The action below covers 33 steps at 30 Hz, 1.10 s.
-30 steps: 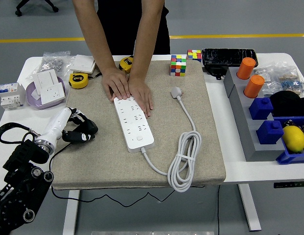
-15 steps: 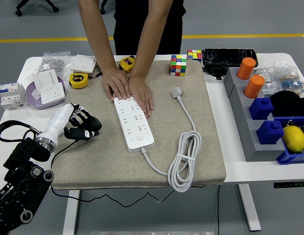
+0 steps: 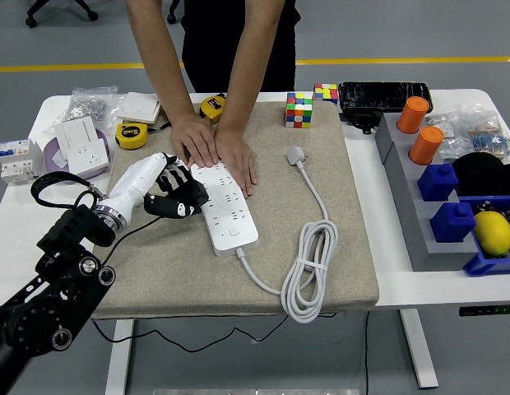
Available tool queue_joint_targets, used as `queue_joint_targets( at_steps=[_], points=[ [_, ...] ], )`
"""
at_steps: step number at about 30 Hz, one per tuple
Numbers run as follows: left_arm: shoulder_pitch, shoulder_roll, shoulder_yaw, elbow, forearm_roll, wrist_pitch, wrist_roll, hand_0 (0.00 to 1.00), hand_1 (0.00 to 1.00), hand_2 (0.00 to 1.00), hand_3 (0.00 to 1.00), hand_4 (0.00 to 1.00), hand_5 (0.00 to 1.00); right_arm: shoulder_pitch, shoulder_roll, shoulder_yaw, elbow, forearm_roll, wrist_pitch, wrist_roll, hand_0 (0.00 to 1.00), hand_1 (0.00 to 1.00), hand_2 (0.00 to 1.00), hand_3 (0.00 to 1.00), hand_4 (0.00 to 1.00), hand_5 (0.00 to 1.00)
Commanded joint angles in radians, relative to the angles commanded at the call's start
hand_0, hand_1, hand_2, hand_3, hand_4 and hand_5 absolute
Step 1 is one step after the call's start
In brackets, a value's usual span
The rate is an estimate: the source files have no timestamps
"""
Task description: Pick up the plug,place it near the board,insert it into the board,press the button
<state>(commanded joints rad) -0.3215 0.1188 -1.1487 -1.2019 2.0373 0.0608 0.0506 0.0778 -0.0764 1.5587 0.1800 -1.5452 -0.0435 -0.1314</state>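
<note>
A white power strip (image 3: 228, 208) lies lengthwise on the beige mat (image 3: 156, 263). Its white cable (image 3: 308, 271) coils at the mat's front and runs back to the white plug (image 3: 297, 155), which lies free on the mat right of the strip. A person's two hands (image 3: 215, 150) press flat on the strip's far end. My left hand (image 3: 181, 196) hangs at the strip's left edge, fingers loosely curled, holding a black plug on a black cable. The strip's button (image 3: 234, 233) sits near its front end. My right arm is out of view.
Two Rubik's cubes (image 3: 299, 109) and a black case (image 3: 383, 95) stand behind the mat. A grey rack with orange cylinders (image 3: 424, 144), blue blocks and a lemon (image 3: 493, 232) fills the right. Tape measures (image 3: 132, 135), wall sockets (image 3: 82, 140) and a breaker lie at left.
My left hand has swung right and forward from the mat's left edge up to the power strip's left side. The person's hands have stayed on the strip.
</note>
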Motion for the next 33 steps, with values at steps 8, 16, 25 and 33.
queue_joint_targets(
  at_steps=[8, 16, 25, 33],
  points=[
    [-0.076, -0.006, 0.086, 0.085, 0.009, 0.022, -0.019, 0.343, 0.194, 0.219, 0.262, 0.841, 0.043, 0.003, -0.001, -0.004, 0.0, 0.005, -0.001, 0.001, 0.829, 0.723, 0.72, 0.762, 0.998, 0.987],
    [-0.082, 0.003, 0.068, 0.13, 0.025, 0.033, -0.029, 0.35, 0.193, 0.224, 0.28, 0.839, 0.042, 0.001, 0.0, 0.006, 0.0, -0.003, 0.0, 0.0, 0.83, 0.722, 0.719, 0.762, 0.998, 0.988],
    [-0.093, 0.023, 0.083, 0.125, 0.021, 0.016, -0.028, 0.351, 0.195, 0.224, 0.28, 0.838, 0.041, 0.009, -0.003, -0.001, 0.0, 0.009, -0.002, 0.004, 0.829, 0.722, 0.719, 0.762, 0.998, 0.988],
    [-0.097, 0.036, 0.105, 0.125, 0.013, 0.003, -0.029, 0.351, 0.196, 0.226, 0.282, 0.837, 0.036, 0.006, -0.003, 0.007, 0.0, 0.0, -0.001, 0.002, 0.83, 0.722, 0.719, 0.762, 0.998, 0.99]
  ],
)
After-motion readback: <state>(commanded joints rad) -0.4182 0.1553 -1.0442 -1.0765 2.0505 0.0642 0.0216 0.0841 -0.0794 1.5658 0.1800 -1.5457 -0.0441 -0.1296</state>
